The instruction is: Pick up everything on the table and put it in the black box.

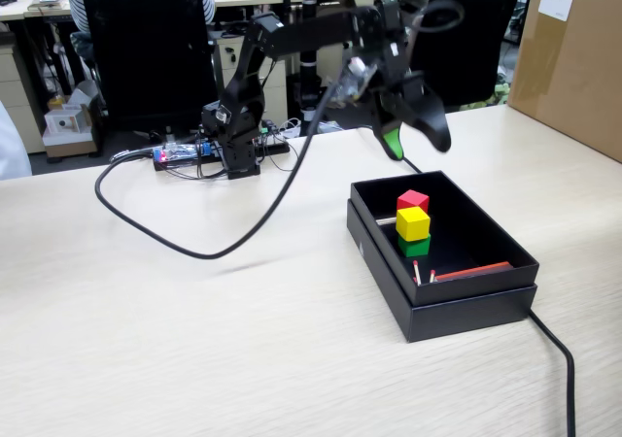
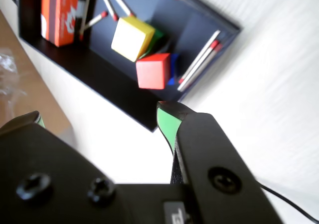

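The black box (image 1: 457,313) stands on the table (image 1: 194,340) right of centre. Inside it a yellow cube (image 1: 412,222) sits on top of a green cube (image 1: 415,247), and a red cube (image 1: 413,200) is just behind them. In the wrist view the red cube (image 2: 153,70) partly covers a blue cube (image 2: 173,67), beside the yellow cube (image 2: 131,38) and a sliver of the green cube (image 2: 156,36). My gripper (image 1: 413,144) hangs above the box's far edge. It is open, and nothing is between its green-padded fingers (image 2: 167,124).
Thin red-tipped sticks (image 2: 199,59) and an orange packet (image 2: 60,10) also lie in the box. A big brown carton (image 1: 573,58) stands at the right. A black cable (image 1: 194,248) loops over the table's left part, and another cable (image 1: 556,352) runs from the box towards the near edge.
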Controlling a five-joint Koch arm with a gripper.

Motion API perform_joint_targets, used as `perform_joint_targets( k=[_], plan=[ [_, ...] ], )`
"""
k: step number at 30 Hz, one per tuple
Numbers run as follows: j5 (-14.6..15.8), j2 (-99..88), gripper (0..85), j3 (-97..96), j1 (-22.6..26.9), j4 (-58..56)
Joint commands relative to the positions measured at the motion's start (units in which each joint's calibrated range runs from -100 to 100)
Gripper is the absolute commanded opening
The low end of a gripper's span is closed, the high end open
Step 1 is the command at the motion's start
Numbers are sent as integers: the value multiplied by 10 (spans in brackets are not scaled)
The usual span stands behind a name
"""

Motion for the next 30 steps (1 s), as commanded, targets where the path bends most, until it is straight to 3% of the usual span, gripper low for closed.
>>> perform_joint_targets(
  k=[1, 13, 20, 30],
  plan=[
    [-13, -156, 465, -22, -14, -1],
    [-21, -538, 496, -372, -114, 39],
    [-25, -729, 497, -685, -159, 218],
    [-29, -847, 519, -973, -166, 393]
  ],
)
